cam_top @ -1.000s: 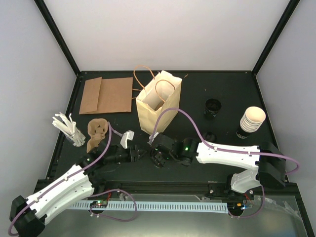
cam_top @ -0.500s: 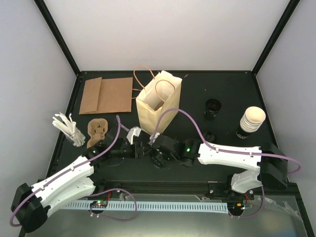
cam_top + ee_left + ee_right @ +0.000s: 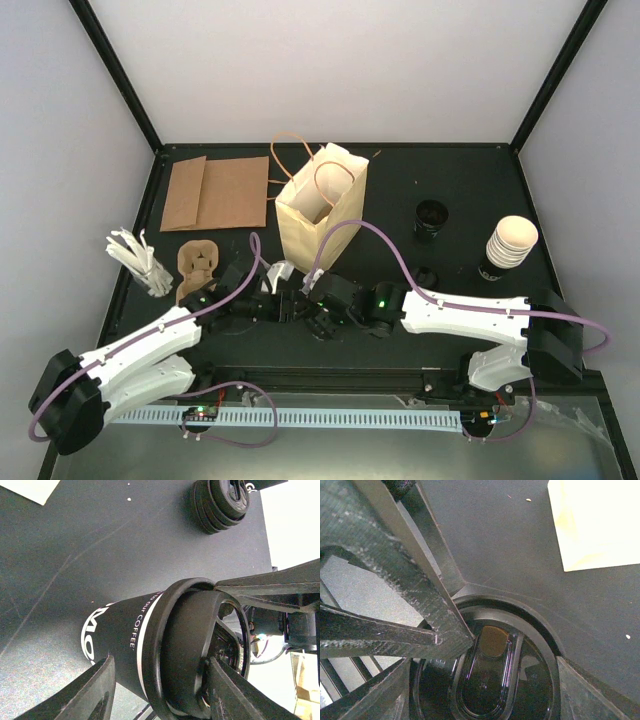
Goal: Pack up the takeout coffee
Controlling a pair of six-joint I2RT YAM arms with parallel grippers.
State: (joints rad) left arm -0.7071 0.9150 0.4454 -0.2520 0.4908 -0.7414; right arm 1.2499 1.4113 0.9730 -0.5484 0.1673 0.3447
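At the middle of the counter (image 3: 400, 200), just on the near side of the paper bag (image 3: 320, 215), the left tool (image 3: 160, 680) is at the black takeout coffee (image 3: 125, 640), jaws half apart. The right tool (image 3: 480, 690) clasps its lidded top, jaws wide.

Left arm (image 3: 140, 350) swung in toward centre, its black shoulder end turned up and right. The left gripper (image 3: 285, 305) moved right, from a clear gap a second ago to right up against the right gripper (image 3: 318, 318). Its jaws now sit either side of the black lidded paper cup with white lettering (image 3: 120, 640); contact unclear. White block on left wrist (image 3: 280, 271) shifted right, closer to the cream paper bag (image 3: 320, 215). Purple cable loop (image 3: 252, 245) arches higher.
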